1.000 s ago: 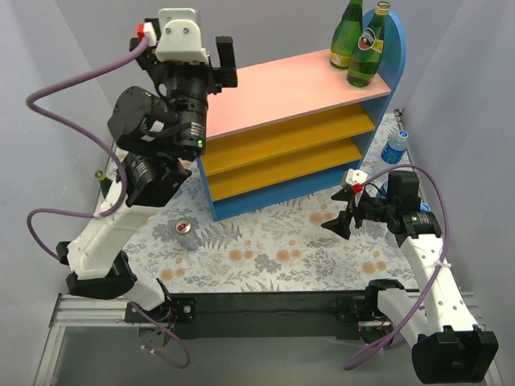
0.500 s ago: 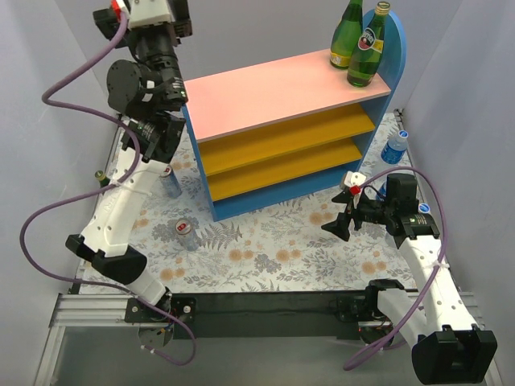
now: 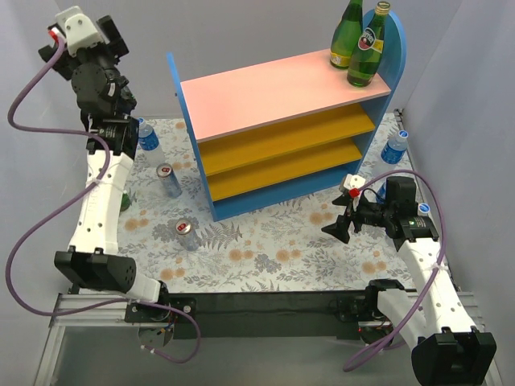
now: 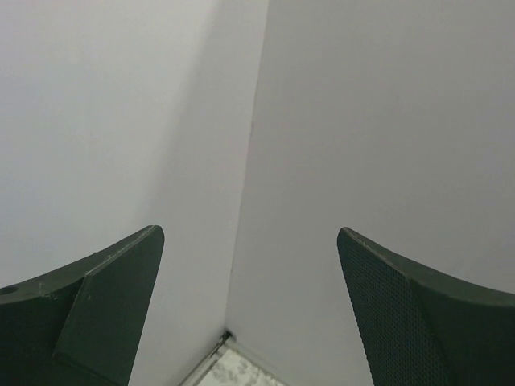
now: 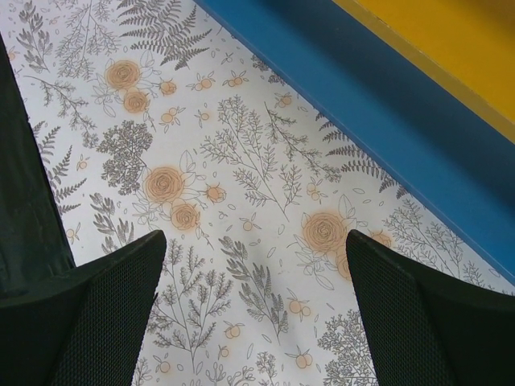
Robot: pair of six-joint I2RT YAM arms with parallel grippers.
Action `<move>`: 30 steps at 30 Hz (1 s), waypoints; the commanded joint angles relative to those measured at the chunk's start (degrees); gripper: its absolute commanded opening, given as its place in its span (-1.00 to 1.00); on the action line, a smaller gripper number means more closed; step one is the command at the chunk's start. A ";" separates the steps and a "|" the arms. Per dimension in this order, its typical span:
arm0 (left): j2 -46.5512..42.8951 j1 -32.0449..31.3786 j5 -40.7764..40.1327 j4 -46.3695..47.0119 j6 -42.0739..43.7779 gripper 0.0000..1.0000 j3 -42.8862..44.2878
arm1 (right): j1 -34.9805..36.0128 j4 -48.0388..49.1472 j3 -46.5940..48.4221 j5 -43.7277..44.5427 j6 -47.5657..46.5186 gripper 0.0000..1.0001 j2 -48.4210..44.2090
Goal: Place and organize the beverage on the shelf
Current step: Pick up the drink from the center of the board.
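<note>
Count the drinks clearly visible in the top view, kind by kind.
Green glass bottles: 3, one partly hidden
Clear plastic bottles: 2 sure; others may hide by the right arm
Silver-red cans: 2
Total: 7 sure

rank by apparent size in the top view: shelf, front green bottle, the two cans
1. shelf
2. front green bottle, though nearer the camera
3. far can and near can look alike

Setting: a robotics laboratory test cell. Plain grey wall panels (image 3: 265, 32) enclose the shelf (image 3: 273, 88) behind and at both sides. In front of it, a floral table cover (image 3: 273, 257) ends at a black mounting beam (image 3: 273, 310) on aluminium-profile framing (image 3: 72, 310).
</note>
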 commanded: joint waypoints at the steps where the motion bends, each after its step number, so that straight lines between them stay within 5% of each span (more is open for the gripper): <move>1: -6.69 4.03 0.29 -2.02 -9.11 0.77 -7.37 | -0.32 2.04 -0.32 -1.60 0.47 0.97 0.11; 8: -16.88 10.37 0.90 -17.54 -23.16 0.95 -23.80 | -0.41 2.57 -1.46 -2.57 0.47 0.97 0.29; 20: -26.12 10.46 -2.61 -43.58 -44.37 0.96 -37.26 | -0.32 2.83 -0.77 -2.22 1.44 0.96 2.74; 30: -23.13 10.46 -10.18 -49.32 -52.72 0.96 -42.18 | -0.41 -1.73 -0.41 -1.77 -5.23 0.97 5.99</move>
